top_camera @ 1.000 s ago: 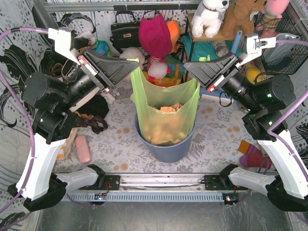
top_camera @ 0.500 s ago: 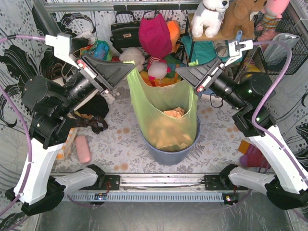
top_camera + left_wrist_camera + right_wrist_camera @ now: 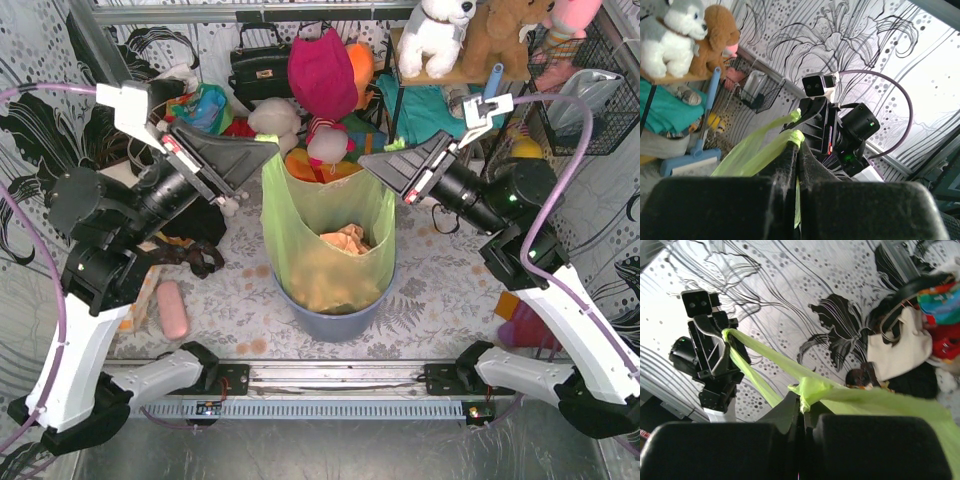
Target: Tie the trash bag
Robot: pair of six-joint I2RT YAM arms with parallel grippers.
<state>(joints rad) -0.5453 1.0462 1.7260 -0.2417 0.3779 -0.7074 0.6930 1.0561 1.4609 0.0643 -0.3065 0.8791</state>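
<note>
Moved over the last second: both grippers have drawn in toward the centre of the overhead view, the right one farther, and the bag mouth between them has narrowed.

- Left gripper point(image 3: 272, 148): jaws shut tight on a twisted corner of the bag rim. In its wrist view, green film comes out from between the closed fingers point(image 3: 790, 155). It sits just left of the bag mouth, upper centre of the frame.
- Right gripper point(image 3: 368, 162): jaws shut on the opposite rim corner, with a bunched tab of film pinched at the tips in its own wrist view. It sits just right of the bag mouth.
- Trash bag point(image 3: 325, 250): centre of the frame, lower part seated in the bin point(image 3: 340, 318). The rim is lifted above the bin and stretched between the two grippers, and the mouth is not yet closed.
- Crumpled tan paper point(image 3: 345, 238): inside the bag, showing through the opening.
- Progress, as judged: early. Two opposite corners are gathered and gripped. They are apart, neither crossed nor looped, and no knot is visible. Bringing the corners together, crossing them, tucking one through and pulling tight all remain.
</note>
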